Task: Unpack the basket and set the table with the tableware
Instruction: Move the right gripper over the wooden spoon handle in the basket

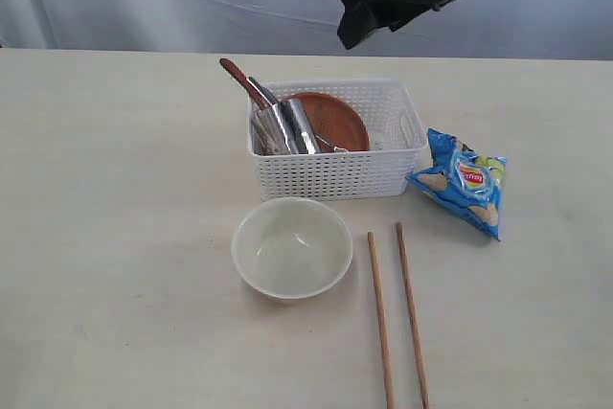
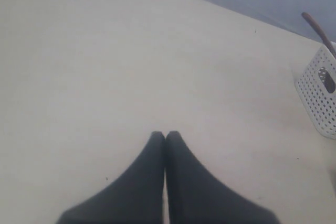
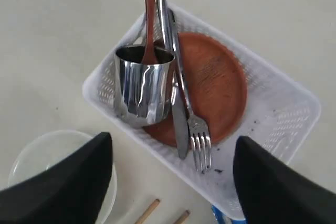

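Your left gripper (image 2: 165, 136) has its 2 dark fingers (image 2: 142, 182) pressed together tip to tip with nothing between them. It hangs over bare table (image 1: 115, 189), well apart from the white lattice basket (image 1: 335, 177). Its wrist camera catches only 1 corner of the basket.

Your right gripper (image 3: 173, 140) has its jaws spread wide and grips nothing. It hovers above the basket, clear of everything inside. In the exterior view it shows as a dark shape high over the basket's far side.

Inside the basket, the steel cup (image 3: 142, 90) sits at the left end as the exterior view shows it. The dark wooden spoon (image 3: 150, 14) stands in the cup, and its handle pokes out past the far-left corner of the rim. The reddish-brown plate (image 3: 215, 82) fills the middle of the basket, just beside the cup. The plate leans on the far wall. The steel knife (image 3: 180, 124) and fork (image 3: 201, 142) lie side by side on the plate along the cup's side. The fork's tines reach past the plate's rim.

On the table, the cream bowl (image 1: 291, 246) stands upright just in front of the basket's left half. The 2 wooden chopsticks (image 1: 380, 313) lie to the right of the bowl. They are roughly parallel and apart, pointing toward the near edge. The blue chips bag (image 1: 462, 182) lies against the basket's right end. You cannot tell whether the 2 touch.
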Controlling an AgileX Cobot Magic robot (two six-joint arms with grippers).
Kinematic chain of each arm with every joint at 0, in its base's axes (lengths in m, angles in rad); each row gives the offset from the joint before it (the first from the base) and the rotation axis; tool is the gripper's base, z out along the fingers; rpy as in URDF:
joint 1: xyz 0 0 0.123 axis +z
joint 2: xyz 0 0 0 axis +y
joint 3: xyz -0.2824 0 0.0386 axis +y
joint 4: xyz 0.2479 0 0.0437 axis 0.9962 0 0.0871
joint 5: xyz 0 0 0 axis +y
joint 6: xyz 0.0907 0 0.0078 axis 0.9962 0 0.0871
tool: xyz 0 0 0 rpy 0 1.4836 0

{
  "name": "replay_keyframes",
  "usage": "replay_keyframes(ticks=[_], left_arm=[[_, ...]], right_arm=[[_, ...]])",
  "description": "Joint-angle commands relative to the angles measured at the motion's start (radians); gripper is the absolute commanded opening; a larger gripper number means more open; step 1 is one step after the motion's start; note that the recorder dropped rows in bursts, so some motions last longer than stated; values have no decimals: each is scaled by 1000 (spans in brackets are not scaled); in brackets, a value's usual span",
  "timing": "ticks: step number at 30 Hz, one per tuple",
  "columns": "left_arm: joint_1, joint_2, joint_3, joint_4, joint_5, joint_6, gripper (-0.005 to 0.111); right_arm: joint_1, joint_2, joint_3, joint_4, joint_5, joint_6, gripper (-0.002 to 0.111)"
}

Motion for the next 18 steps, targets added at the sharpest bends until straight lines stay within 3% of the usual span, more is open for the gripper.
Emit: replay_keyframes(ticks=[1, 9, 10, 15, 18], left_arm=[[-7, -2, 6, -3, -5, -2, 0], [-7, -2, 6, -3, -5, -2, 0], [-7, -2, 6, -3, -5, -2, 0], [-7, -2, 6, -3, -5, -2, 0], [-7, -2, 6, -3, -5, -2, 0]], right_arm=[[-7, 101, -131, 17, 140, -38, 63], [-7, -18, -94, 74, 120, -36, 63], [-5, -26, -62, 131, 50, -50, 63], [21, -5, -55, 95, 77, -158, 62], [63, 44, -73, 93, 45, -233, 48]])
